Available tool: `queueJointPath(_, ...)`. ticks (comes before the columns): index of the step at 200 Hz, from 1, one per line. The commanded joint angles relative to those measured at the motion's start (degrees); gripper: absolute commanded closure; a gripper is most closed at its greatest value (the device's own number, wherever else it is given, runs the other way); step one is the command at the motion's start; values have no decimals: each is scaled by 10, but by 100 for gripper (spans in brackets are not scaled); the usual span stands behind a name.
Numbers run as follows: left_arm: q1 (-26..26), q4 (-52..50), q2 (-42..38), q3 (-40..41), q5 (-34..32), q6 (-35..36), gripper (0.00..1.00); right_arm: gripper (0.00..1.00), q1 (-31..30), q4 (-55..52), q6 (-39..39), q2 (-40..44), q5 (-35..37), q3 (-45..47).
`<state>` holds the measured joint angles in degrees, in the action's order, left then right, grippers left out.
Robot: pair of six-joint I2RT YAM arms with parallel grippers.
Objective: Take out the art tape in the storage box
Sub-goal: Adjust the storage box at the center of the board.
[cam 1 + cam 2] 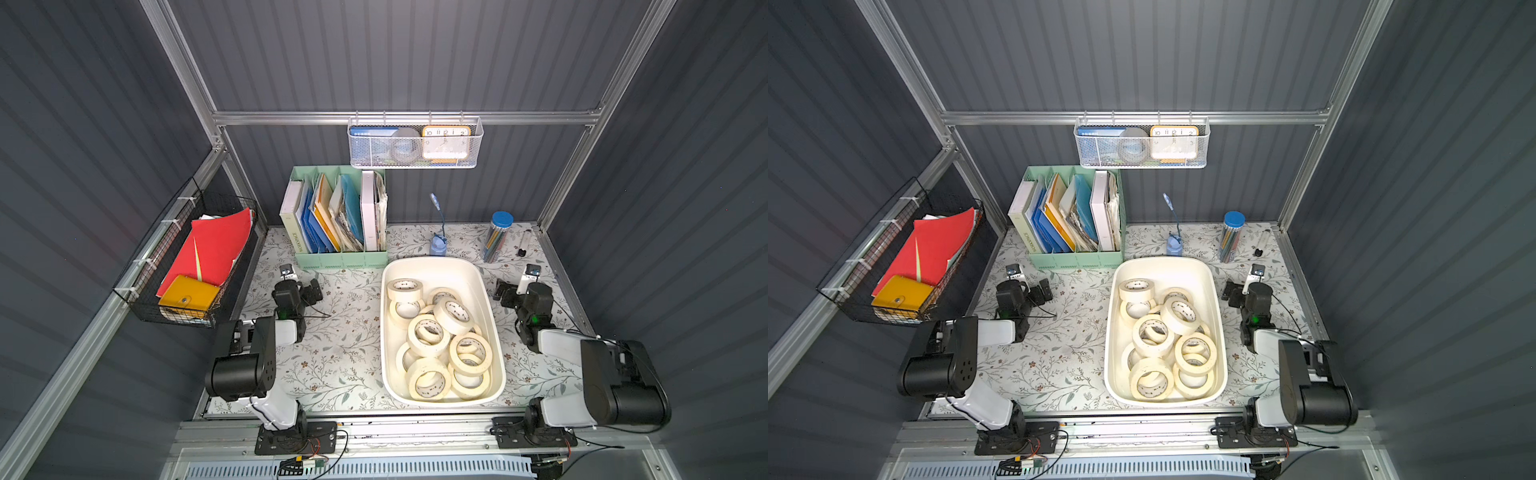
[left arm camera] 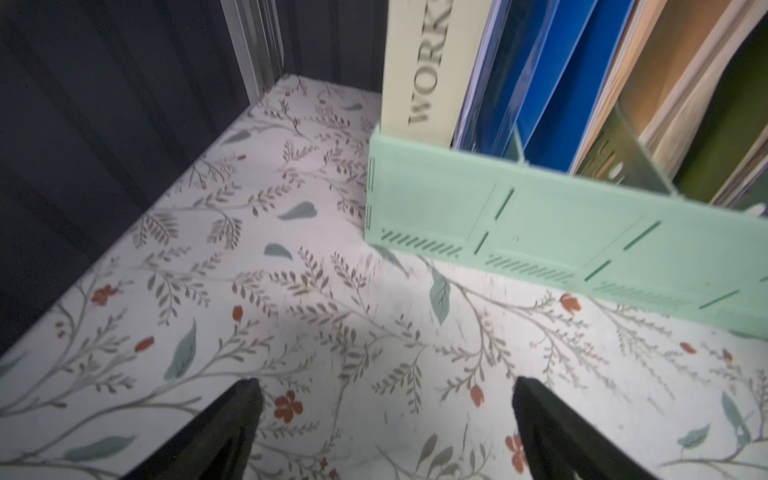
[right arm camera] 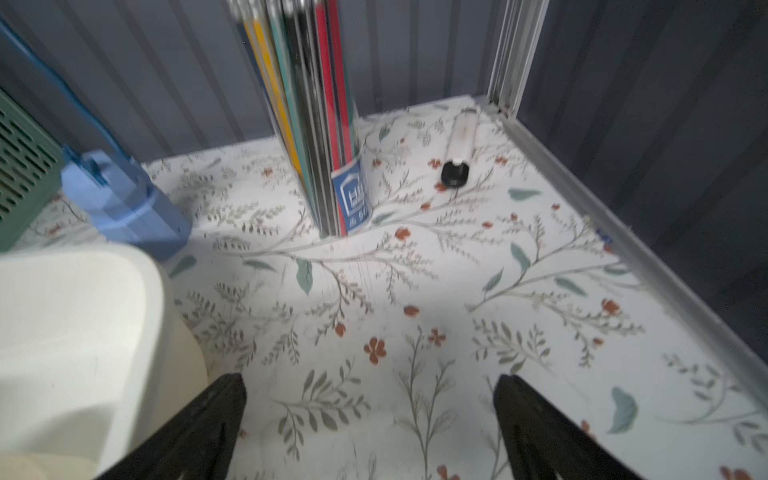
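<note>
Floral tabletop [image 1: 332,365] holds the storage box [image 1: 436,272] full of art tape [image 1: 428,334], flanked by the left arm [image 1: 264,345] and right arm [image 1: 598,374] folded low, left gripper [image 2: 386,388] and right gripper [image 3: 370,382] spread wide, empty.

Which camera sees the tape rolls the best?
Both top views: the tape rolls lie in full sight inside the white box. Right wrist catches only the box's corner, no clear roll; left wrist shows neither.
</note>
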<state>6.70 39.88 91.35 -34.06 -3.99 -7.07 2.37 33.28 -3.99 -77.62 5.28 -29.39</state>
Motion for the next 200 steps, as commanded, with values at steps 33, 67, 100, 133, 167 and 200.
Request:
queueJointPath(33, -24, -215, -149, -81, -92, -22, 0, 1, -62, -448, -47, 121, 27, -159)
queueJointPath(67, -98, -326, -205, -104, -150, -20, 0, 10, -136, -670, -118, 128, 17, -204)
queueJointPath(100, -119, -380, -239, -110, -125, -65, 0, 33, -144, -692, -174, 145, -23, -156)
queueJointPath(133, -127, -399, -262, -116, -104, -93, 0, 44, -144, -663, -184, 142, -27, -122)
queueJointPath(167, -137, -421, -260, -123, -96, -103, 0, 45, -144, -659, -191, 93, -29, -129)
queueJointPath(200, -137, -420, -266, -114, -103, -113, 0, 67, -129, -662, -189, 50, -3, -148)
